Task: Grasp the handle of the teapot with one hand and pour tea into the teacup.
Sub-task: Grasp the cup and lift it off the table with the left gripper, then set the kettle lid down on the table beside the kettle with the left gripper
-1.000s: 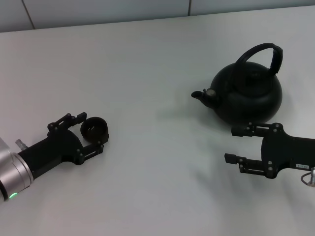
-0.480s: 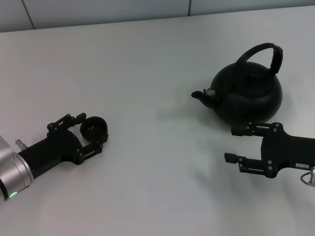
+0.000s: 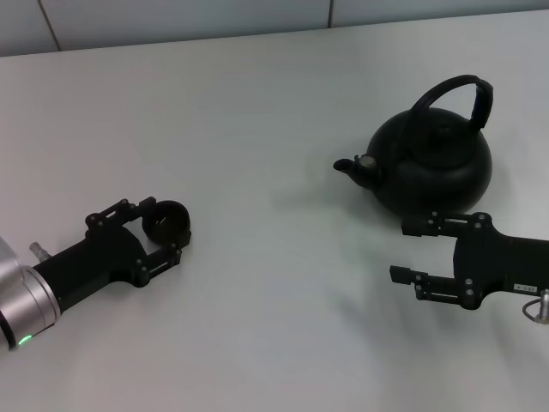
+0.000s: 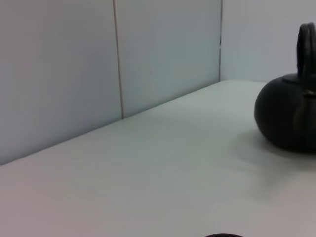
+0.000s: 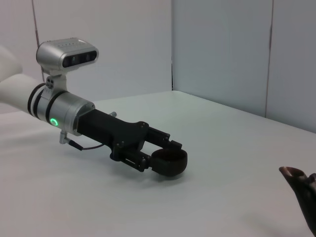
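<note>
Matte black, the teapot (image 3: pixel 431 167) sits on the pale tabletop (image 3: pixel 257 129), its handle (image 3: pixel 459 94) arched upright. Just in front of the teapot, the right gripper (image 3: pixel 412 251) hovers with fingers spread wide, holding nothing. Well left of the teapot, the left gripper (image 3: pixel 163 228) has its fingers closed around the teacup (image 3: pixel 166 221).

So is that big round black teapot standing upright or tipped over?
Upright: the big round matte black teapot sits flat on the white table, arched handle up, untouched.
</note>
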Motion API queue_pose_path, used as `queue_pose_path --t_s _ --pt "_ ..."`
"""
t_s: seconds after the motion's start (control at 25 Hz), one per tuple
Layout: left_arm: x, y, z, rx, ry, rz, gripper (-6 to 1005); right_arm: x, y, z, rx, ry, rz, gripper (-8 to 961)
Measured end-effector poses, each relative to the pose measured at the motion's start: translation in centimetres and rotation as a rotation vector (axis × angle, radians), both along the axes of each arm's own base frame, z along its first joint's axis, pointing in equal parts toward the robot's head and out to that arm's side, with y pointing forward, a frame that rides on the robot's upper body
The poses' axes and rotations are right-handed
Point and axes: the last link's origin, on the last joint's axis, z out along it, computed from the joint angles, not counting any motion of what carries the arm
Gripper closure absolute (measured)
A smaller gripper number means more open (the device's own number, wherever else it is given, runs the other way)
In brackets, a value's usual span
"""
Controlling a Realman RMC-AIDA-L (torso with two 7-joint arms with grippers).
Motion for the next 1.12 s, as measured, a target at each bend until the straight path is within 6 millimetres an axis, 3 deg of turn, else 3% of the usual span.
queue_pose_path --t_s 0.2,0.6,0.96,1.12 --pt "1.7 0.3 -0.3 -0.021 -0.047 -0.061 304 0.0 0.0 0.0 -0.001 0.002 0.001 296" --pt "6.9 2.8 -3.5 -0.121 -0.067 -0.129 286 0.0 -0.1 -0.1 -0.003 0.005 -0.002 296" --pt "7.3 2.6 -4.0 -0.133 -0.068 -0.130 269 0.1 -0.2 -0.1 -0.003 0.005 -0.003 296" --pt "7.0 2.3 -5.2 -0.121 0.001 -0.124 262 -0.1 -0.1 -0.1 -0.003 0.004 0.003 297"
